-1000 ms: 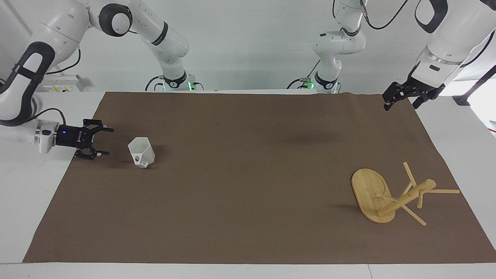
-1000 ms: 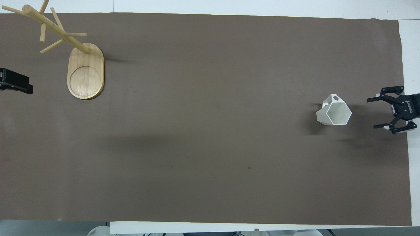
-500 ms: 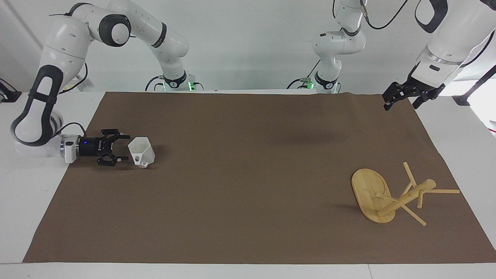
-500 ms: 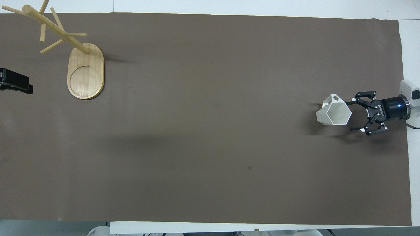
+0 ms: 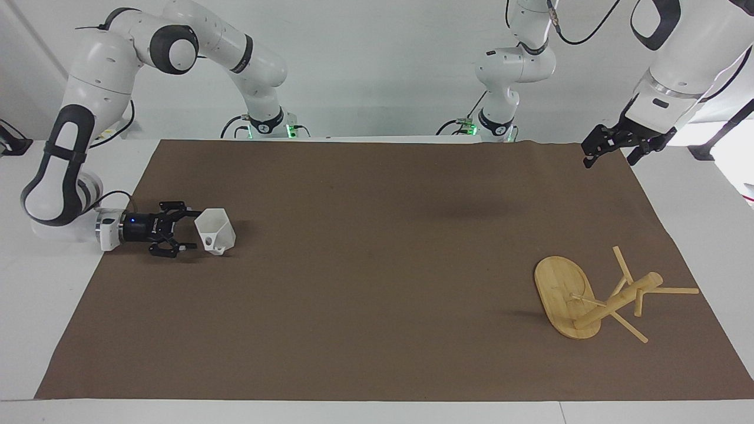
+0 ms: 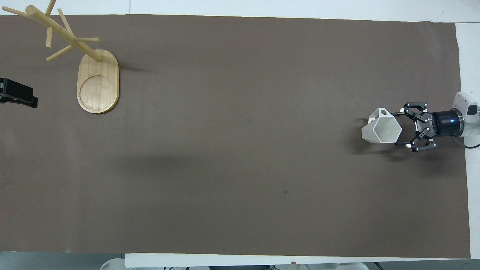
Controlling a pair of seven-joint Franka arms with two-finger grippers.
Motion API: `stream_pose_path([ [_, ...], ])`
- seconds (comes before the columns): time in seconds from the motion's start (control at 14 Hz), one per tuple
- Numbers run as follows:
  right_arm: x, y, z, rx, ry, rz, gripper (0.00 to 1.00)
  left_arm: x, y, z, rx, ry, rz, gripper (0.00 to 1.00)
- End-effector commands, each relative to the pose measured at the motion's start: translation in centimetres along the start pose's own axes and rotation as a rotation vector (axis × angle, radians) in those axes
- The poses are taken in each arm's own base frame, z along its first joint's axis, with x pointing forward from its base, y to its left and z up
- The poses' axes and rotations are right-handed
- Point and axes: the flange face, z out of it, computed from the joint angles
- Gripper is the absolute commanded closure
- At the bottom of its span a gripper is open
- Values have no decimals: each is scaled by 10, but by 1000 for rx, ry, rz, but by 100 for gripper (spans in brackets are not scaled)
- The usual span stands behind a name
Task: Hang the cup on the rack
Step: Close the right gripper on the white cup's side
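The white faceted cup (image 5: 217,229) stands open side up on the brown mat, toward the right arm's end; it also shows in the overhead view (image 6: 382,129). Its handle points away from the robots. My right gripper (image 5: 196,230) is low and level with the cup, open, with one finger on each side of the cup's wall; the overhead view (image 6: 396,128) shows the same. The bamboo rack (image 5: 615,301) stands on its oval base (image 6: 98,86) toward the left arm's end. My left gripper (image 5: 611,154) waits raised and open over the mat's end beside the rack.
The brown mat (image 5: 377,265) covers most of the white table. In the overhead view the left gripper's black body (image 6: 17,96) hangs beside the rack's base. Nothing else is on the mat.
My right gripper has moved in from the mat's edge to the cup, and its fingers now flank the cup. The cup, the rack and the left arm have not moved.
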Motion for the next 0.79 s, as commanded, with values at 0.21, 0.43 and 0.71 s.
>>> stream_pose_path([
  [0.21,-4,3,14,-34,23,-43,0,-7,-1,1,-1,-8,3,0],
  [0.43,-10,-1,23,-43,28,-53,0,-7,-1,1,-1,-8,5,0],
  [0.71,-13,-4,30,-38,34,-71,0,-7,0,1,-3,-8,4,0],
])
